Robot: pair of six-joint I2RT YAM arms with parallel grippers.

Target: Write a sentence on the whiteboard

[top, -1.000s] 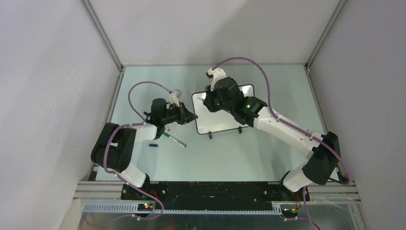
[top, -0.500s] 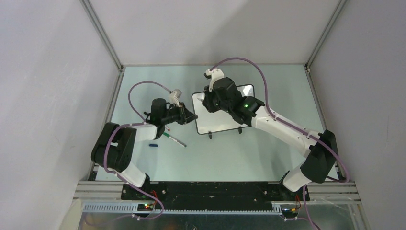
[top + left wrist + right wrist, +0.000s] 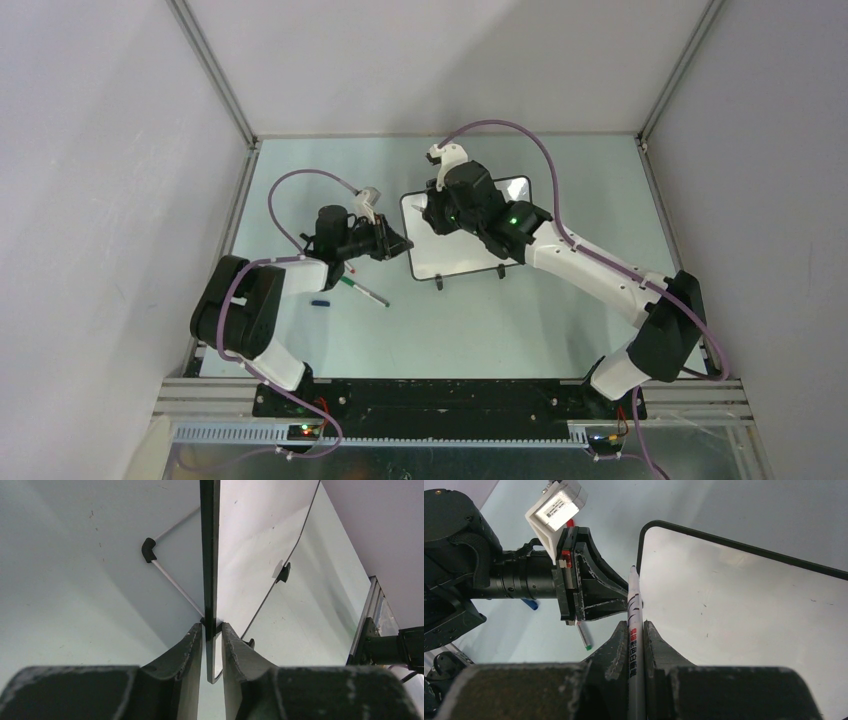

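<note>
Gripping the whiteboard [image 3: 455, 255] by its left edge, left gripper [image 3: 211, 627] had jaws closed on the black frame, board sat mid worktop [image 3: 560, 320], right gripper [image 3: 636, 625] w/ jaws pinched on a marker [image 3: 633, 597], tip just beside the board's corner.

R gripper [image 3: 632, 629] w/ pen [image 3: 633, 597] moved slightly left over board [image 3: 458, 255] vs 1 s ago, twd its left edge; R elbow shifted a little too.
</note>
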